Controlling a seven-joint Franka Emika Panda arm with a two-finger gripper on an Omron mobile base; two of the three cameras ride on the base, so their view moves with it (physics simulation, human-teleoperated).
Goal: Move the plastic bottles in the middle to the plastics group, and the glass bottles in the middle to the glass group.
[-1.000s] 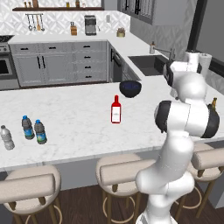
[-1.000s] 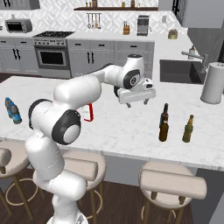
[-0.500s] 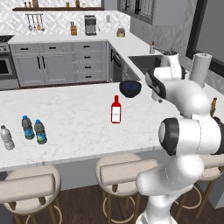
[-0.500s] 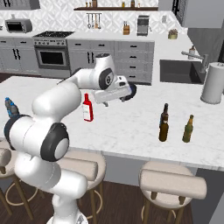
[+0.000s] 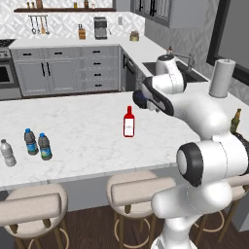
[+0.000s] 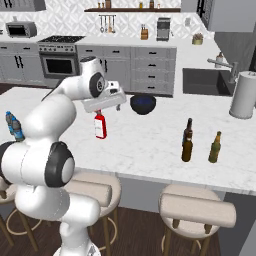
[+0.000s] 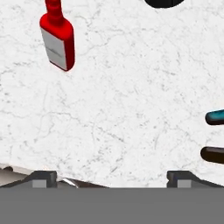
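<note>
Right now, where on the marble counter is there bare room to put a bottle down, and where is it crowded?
Bare marble lies between the red bottle with white label and the three small water bottles at the left end. More lies between the red bottle and the two slim long-necked bottles. It is crowded around those groups and beside the dark bowl.

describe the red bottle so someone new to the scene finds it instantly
Start at the white marble island counter with stools along its near edge. Near the middle of it, in front of the dark bowl, stands the red bottle, upright and alone. It is the only red one, with a white label and red cap; one small water bottle is clear, the other two dark with blue labels, the long-necked bottles dark.
</note>
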